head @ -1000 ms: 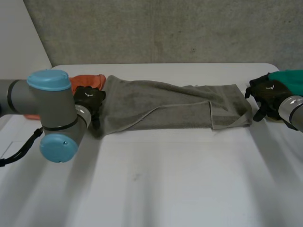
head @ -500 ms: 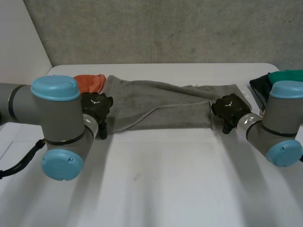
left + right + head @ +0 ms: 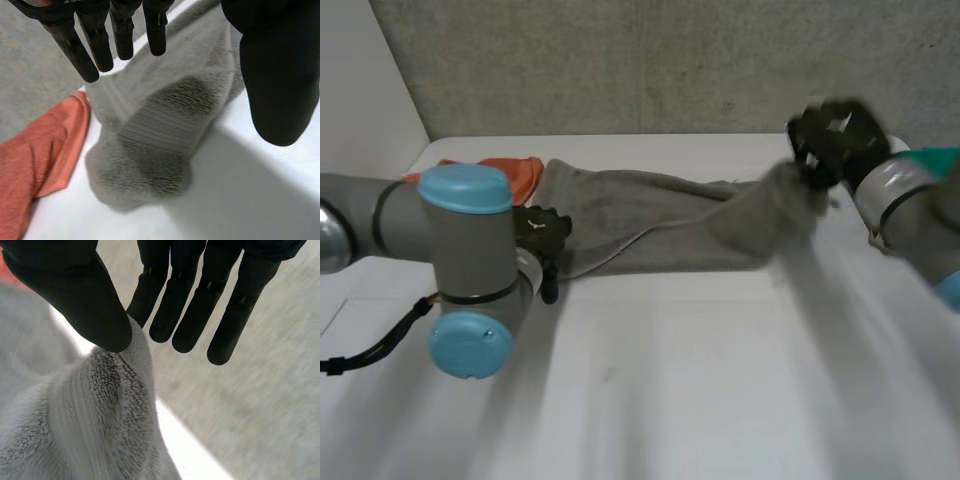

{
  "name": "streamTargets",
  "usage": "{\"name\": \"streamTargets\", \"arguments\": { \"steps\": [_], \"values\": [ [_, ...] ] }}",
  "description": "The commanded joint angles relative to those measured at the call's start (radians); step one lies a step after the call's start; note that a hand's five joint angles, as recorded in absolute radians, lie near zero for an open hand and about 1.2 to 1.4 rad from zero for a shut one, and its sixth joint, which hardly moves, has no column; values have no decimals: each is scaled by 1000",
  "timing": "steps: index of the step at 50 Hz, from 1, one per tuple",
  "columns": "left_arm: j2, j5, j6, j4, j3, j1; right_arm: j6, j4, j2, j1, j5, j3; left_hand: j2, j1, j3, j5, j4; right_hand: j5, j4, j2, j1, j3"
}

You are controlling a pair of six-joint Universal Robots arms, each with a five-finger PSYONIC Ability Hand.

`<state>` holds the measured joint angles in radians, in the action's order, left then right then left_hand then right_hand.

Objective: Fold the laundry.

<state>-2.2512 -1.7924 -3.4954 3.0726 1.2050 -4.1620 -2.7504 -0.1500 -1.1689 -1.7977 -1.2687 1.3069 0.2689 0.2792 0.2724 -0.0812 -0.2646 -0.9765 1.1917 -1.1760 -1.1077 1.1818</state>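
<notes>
Your right robot hand pinches one end of the fluffy grey towel; your left robot hand hangs spread above it.

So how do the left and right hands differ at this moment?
The left hand sits low at the grey towel's left end; the right hand is up above the table with the right end. The left hand's fingers are straight and hold nothing; the right hand pinches the towel between thumb and fingers. Both are black, at opposite ends of one towel.
</notes>
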Motion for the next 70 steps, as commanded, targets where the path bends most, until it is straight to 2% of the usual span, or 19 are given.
{"name": "streamTargets", "arguments": {
  "steps": [1,10,15,16,17,18,22,27,33,39,44,47,49,55,62,65,66,69,70],
  "values": [
    [-99,-64,16,-100,-130,45,-204,29,-236,54,121,-14,-6,-16,-9,-8,1,-245,205,-220,-289,215],
    [-185,-168,50,-127,-225,80,-393,26,-380,141,207,-25,185,175,181,-198,-189,-245,205,-220,-289,215],
    [-203,-200,55,-78,-237,37,-422,32,-385,217,223,-8,622,611,618,-635,-626,-245,205,-220,-289,215],
    [-203,-197,56,-68,-234,28,-422,32,-383,227,226,-3,710,700,706,-723,-714,-245,205,-220,-289,215],
    [-202,-187,56,-52,-231,5,-420,35,-376,242,230,5,972,962,969,-986,-977,-245,205,-220,-289,215],
    [-200,-171,58,-45,-226,-9,-419,35,-373,247,232,8,1126,1116,1122,-1139,-1130,-245,205,-220,-289,215],
    [-176,-93,52,-37,-202,-43,-413,37,-356,267,232,20,1127,1117,1124,-1141,-1132,-245,205,-220,-289,215],
    [-38,-10,39,-112,-130,-76,-371,44,-318,276,232,17,1127,1117,1124,-1141,-1132,-245,205,-220,-289,215],
    [229,140,-94,-242,-7,-107,-230,141,-229,290,247,6,1127,1117,1124,-1141,-1132,-245,205,-220,-289,215],
    [364,240,-249,-368,56,-187,-7,285,-163,294,238,0,1127,1117,1124,-1141,-1132,-245,205,-220,-289,215],
    [384,320,-419,-495,82,-227,315,531,-66,294,204,-18,1127,1117,1124,-1141,-1132,-245,205,-220,-289,215],
    [339,332,-473,-497,73,-231,425,616,-17,281,177,-38,1127,1117,1124,-1141,-1132,-245,205,-220,-289,215],
    [254,321,-501,-468,42,-236,430,632,23,241,138,-58,1127,1117,1124,-1141,-1132,-245,205,-220,-289,215],
    [26,245,-501,-402,-151,-230,348,491,136,184,69,-133,1127,1117,1124,-1141,-1132,-245,205,-220,-289,215],
    [-140,180,-469,-355,-618,-208,252,217,262,112,-4,-392,1127,1117,1124,-1141,-1132,-245,205,-220,-289,215],
    [-134,183,-389,-229,-809,-208,157,6,259,104,-44,-472,1127,1117,1124,-1141,-1132,-245,205,-220,-289,215],
    [-113,173,-319,-131,-865,-217,90,-129,250,106,-63,-483,1127,1117,1124,-1141,-1132,-245,205,-220,-289,215],
    [-64,159,-194,36,-889,-228,-12,-351,221,113,-87,-469,1127,1117,1124,-1141,-1132,-245,205,-220,-289,215],
    [-36,160,-115,137,-872,-233,-78,-482,195,121,-109,-448,1127,1117,1124,-1141,-1132,-245,205,-220,-289,215]
  ]
}}
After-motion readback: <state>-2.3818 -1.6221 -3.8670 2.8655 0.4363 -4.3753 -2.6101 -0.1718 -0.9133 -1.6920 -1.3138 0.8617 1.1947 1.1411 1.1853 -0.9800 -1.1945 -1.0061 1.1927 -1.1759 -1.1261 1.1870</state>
